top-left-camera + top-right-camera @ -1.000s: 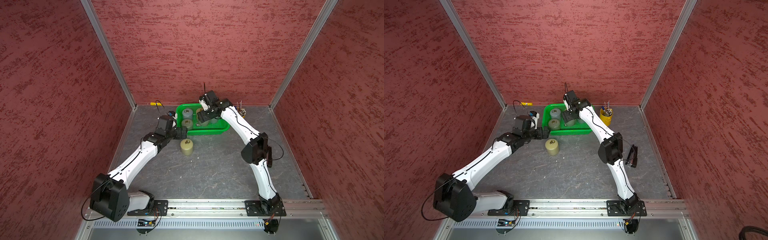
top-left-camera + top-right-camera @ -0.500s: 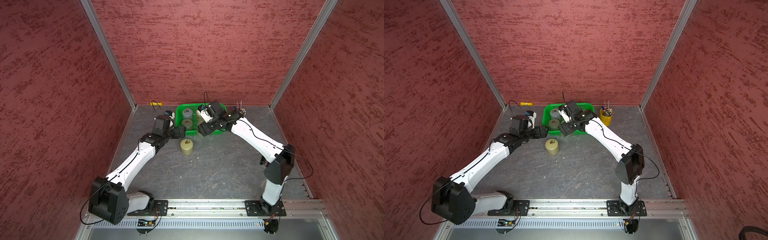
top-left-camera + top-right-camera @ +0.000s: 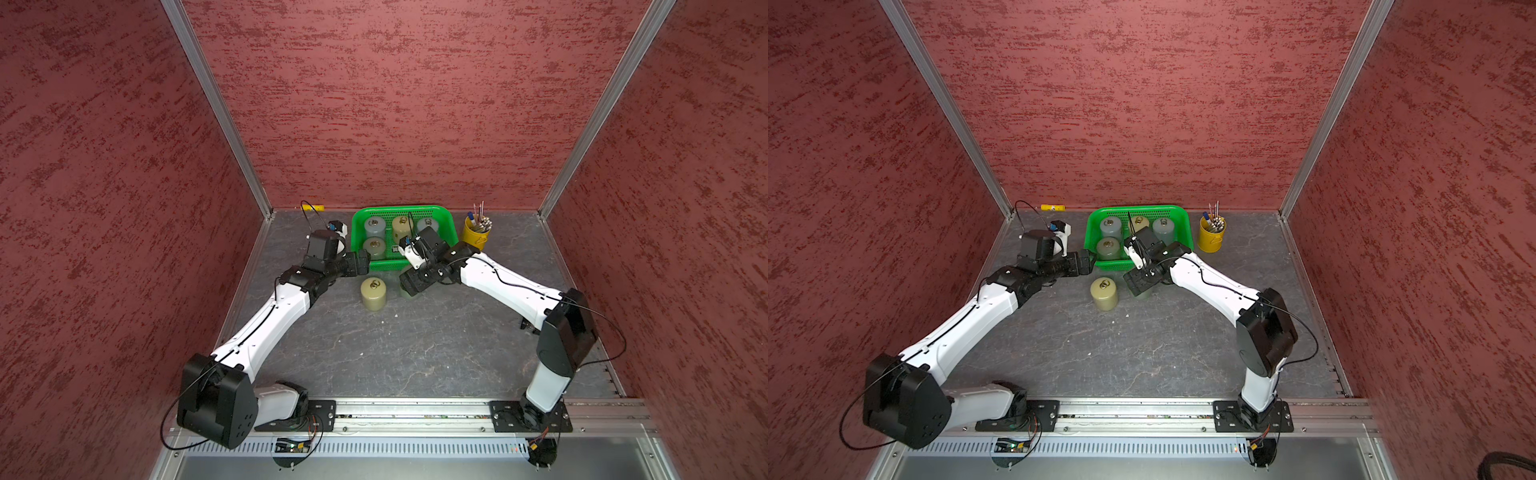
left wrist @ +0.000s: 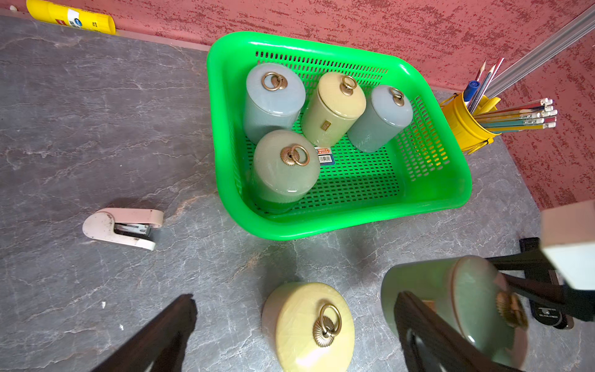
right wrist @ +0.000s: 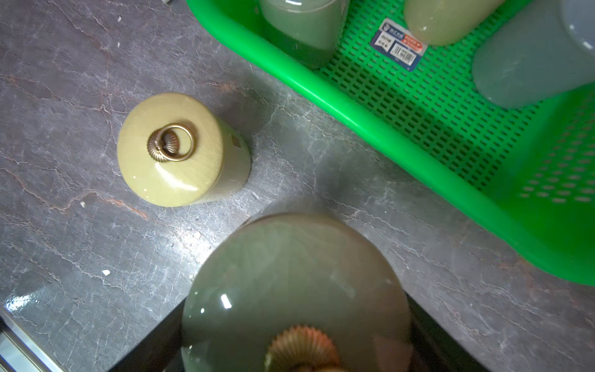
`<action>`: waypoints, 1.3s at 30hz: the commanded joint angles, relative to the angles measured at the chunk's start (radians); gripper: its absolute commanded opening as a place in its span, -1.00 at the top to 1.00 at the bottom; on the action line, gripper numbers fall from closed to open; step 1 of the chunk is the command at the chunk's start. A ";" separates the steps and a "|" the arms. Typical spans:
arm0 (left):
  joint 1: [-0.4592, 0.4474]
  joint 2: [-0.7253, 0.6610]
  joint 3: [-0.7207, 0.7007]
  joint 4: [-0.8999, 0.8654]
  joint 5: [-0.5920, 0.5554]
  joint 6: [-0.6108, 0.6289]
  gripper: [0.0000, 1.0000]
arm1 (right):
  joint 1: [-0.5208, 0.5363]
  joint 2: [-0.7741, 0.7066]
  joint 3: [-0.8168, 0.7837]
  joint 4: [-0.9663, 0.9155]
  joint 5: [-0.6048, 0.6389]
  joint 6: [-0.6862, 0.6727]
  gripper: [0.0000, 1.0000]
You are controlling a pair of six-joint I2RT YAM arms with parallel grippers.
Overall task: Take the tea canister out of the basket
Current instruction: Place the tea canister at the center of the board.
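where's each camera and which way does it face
Top views: high over the front rail, looking down at the whole table; left arm and right arm show.
Left wrist: on the left arm, facing down at the basket; its open fingers show.
Right wrist: on the right arm, straight down onto the green jar in its fingers.
Shared: all show the yellow jar.

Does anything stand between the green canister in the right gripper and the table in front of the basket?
Nothing visible does. The right gripper holds the green canister outside the basket, above bare table; the yellow canister stands beside it, apart.
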 commanded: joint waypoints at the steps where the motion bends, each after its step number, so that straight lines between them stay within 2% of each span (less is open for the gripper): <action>1: 0.002 0.003 0.018 -0.001 0.000 0.012 -0.99 | 0.011 0.000 -0.007 0.111 0.032 0.031 1.00; 26: 0.001 0.003 0.000 0.004 -0.003 0.013 -0.99 | 0.033 0.054 -0.121 0.210 0.123 0.063 0.99; 31: -0.001 0.000 -0.001 0.002 -0.005 0.012 -1.00 | 0.032 0.060 -0.133 0.223 0.116 0.074 0.88; 33: -0.003 -0.002 -0.002 0.004 -0.009 0.015 -0.99 | 0.034 0.059 -0.140 0.229 0.116 0.077 0.76; 39: -0.005 0.002 -0.003 0.010 -0.011 0.016 -0.99 | 0.036 0.064 -0.156 0.243 0.121 0.074 0.56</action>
